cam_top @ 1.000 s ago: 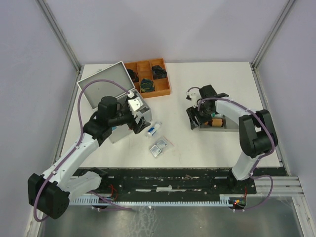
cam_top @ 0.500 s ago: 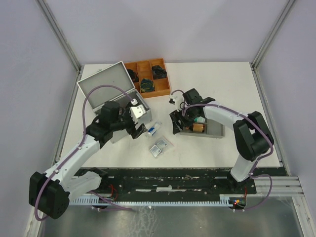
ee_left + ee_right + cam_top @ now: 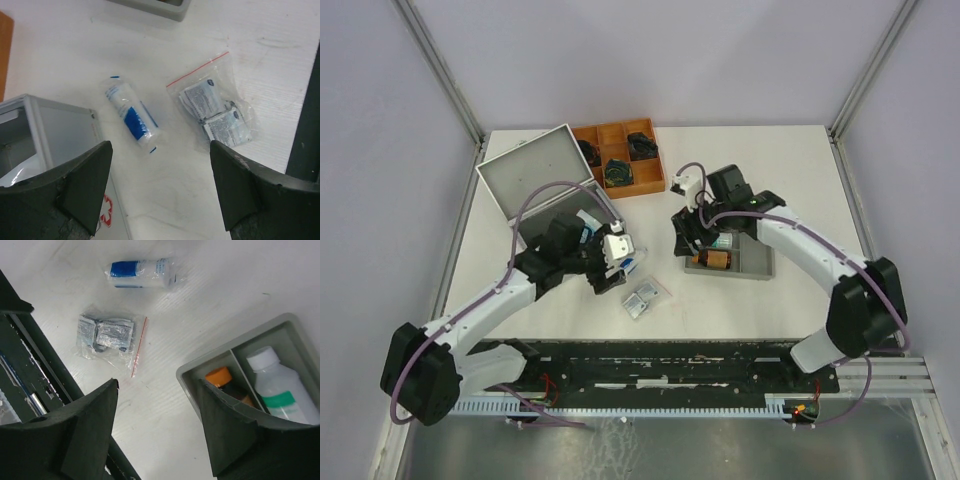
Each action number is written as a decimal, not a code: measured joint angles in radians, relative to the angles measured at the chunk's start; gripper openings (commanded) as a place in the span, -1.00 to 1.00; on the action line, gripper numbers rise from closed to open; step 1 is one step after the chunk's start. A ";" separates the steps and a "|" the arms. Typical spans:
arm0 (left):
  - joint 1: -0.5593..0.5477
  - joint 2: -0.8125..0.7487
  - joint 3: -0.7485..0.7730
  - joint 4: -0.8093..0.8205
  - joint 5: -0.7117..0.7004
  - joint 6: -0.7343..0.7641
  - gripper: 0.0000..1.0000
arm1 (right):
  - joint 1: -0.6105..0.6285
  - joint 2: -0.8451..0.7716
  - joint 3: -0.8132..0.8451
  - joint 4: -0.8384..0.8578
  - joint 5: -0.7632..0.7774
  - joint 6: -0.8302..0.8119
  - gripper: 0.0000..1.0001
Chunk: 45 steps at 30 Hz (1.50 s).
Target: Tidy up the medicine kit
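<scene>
Since a second ago the left gripper (image 3: 158, 170) has come off the medicine kit (image 3: 534, 174) and now hangs over a wrapped blue-and-white roll (image 3: 132, 118), which lies just beside the front corner of the kit. Its jaws stand wide apart and hold nothing. The right gripper (image 3: 156, 405), also wide apart and empty, is above one end of the grey tray (image 3: 197, 371). The kit sits at the left of the table (image 3: 770, 160), lid raised.

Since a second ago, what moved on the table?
The left end effector left the medicine kit and now hovers open above the bandage roll. The grey tray slid left with the right end effector. Kit, wooden tray, roll and bag stayed put.
</scene>
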<state>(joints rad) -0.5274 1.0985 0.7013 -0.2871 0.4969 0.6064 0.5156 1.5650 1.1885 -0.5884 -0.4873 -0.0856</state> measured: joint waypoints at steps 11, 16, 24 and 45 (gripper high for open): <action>-0.157 0.204 0.027 0.004 -0.200 0.002 0.64 | -0.209 -0.236 -0.049 -0.010 0.038 -0.014 0.47; -0.158 0.320 0.106 0.008 -0.309 -0.092 0.62 | -0.244 -0.237 -0.087 -0.011 0.045 -0.013 0.47; -0.166 0.456 0.207 0.003 -0.380 -0.222 0.57 | -0.252 -0.237 -0.090 -0.011 0.040 -0.013 0.47; -0.223 0.569 0.237 -0.023 -0.418 -0.276 -0.32 | -0.261 -0.236 -0.099 -0.006 0.025 -0.013 0.47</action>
<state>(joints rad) -0.7506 1.6676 0.9379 -0.3096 0.0792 0.3302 0.2550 1.3289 1.0897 -0.5949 -0.4622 -0.0990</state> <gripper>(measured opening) 0.390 0.736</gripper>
